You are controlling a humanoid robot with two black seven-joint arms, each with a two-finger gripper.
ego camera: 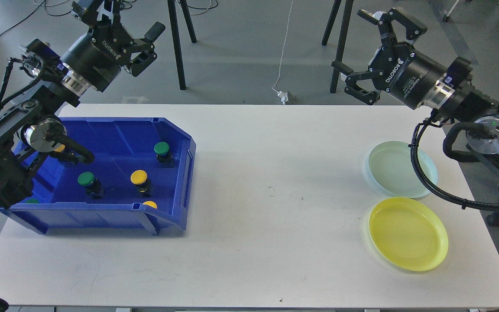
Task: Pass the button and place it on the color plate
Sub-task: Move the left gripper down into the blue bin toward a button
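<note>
Both hands open & empty, left hand (139, 45) at 11 o'clock, right hand (355, 60) at 1; yellow-capped plastic push-button (140, 180) in blue plastic bin (186, 182) prob light, rigid, smooth-domed — grip black base.

Grey floor (241, 52), black tripod legs (176, 43), white cable (285, 47)

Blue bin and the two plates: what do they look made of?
Blue bin: likely rigid moulded plastic, glossy, with ribbed walls. Yellow plate and pale green plate: probably thin plastic, smooth and slightly translucent, with faint concentric rings. Cannot confirm by sight alone.
</note>
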